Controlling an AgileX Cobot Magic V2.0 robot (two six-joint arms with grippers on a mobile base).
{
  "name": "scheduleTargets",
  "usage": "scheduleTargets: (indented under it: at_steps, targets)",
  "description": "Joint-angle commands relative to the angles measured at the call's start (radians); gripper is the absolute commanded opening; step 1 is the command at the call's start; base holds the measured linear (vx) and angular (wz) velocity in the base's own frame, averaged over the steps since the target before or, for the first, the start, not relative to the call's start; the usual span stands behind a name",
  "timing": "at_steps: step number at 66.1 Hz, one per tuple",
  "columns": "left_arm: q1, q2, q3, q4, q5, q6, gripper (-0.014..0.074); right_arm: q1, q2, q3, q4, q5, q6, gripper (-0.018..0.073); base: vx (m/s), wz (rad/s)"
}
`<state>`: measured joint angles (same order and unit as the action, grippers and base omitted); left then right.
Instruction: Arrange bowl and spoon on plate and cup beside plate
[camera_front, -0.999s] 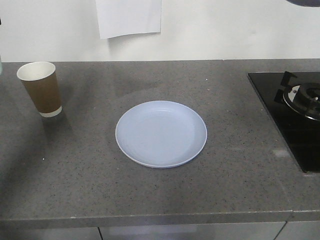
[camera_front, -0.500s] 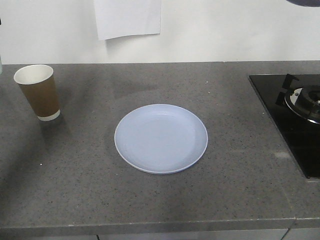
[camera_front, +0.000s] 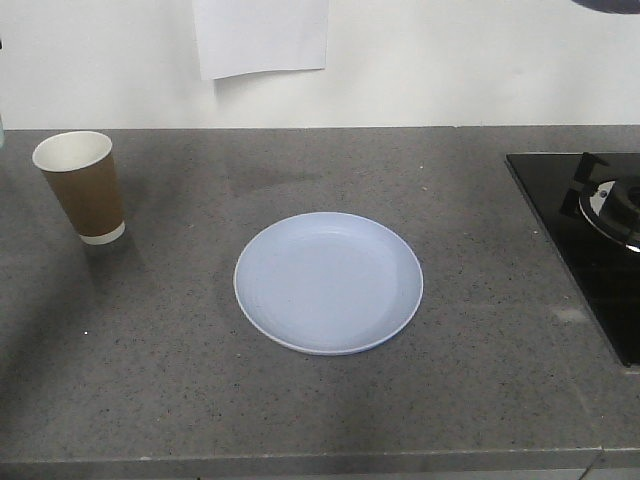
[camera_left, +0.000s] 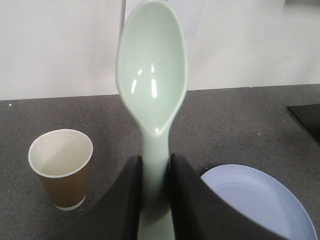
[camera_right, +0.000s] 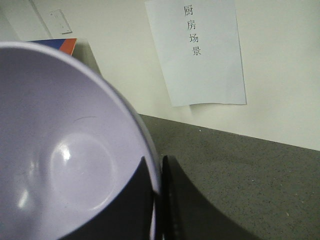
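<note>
Left claw (camera_left: 155, 172): closed on the spoon's flat handle, a dark finger (camera_left: 131, 192) pressed to each side, the gap no wider than the handle.
Spoon (camera_left: 152, 75): off the counter, standing head-up out of the left claw with its hollow facing the wrist lens. I'd say it is held low on the handle so the head stays free to be laid down.
Right claw (camera_right: 157, 192): pinched over the bowl's rim, one finger inside the wall and one outside, with only the wall between them.
Bowl (camera_right: 65, 150): up in the air and empty, hanging from that rim pinch. The grip leaves its base clear, which looks right for setting it down flat.
Counter (camera_front: 200, 390): grey speckled stone that carries everything else.
Plate (camera_front: 328, 283): flat in the middle of the counter with nothing on it, likely the landing spot for bowl and spoon.
Cup (camera_front: 85, 185): upright with its mouth up, well apart from the plate on the left arm's side, so not yet beside it.
Hob (camera_front: 590, 240): black glass at the right edge, apart from the plate.
Paper sheet (camera_front: 262, 35): stuck on the white wall behind, printed with a few characters.
</note>
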<state>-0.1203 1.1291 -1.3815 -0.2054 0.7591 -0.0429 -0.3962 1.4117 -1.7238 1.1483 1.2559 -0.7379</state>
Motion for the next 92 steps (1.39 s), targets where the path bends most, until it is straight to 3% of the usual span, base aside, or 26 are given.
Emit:
scheduleTargets:
  at_steps: [1, 92]
  targets:
    - [0.000, -0.017, -0.027, -0.018, -0.066, 0.004, -0.0006, -0.003, -0.028, -0.026, 0.069, 0.021, -0.010, -0.0006, 0.02, 0.02]
    - [0.000, -0.017, -0.027, -0.018, -0.066, 0.004, -0.0006, -0.003, -0.028, -0.026, 0.069, 0.021, -0.010, -0.0006, 0.03, 0.02]
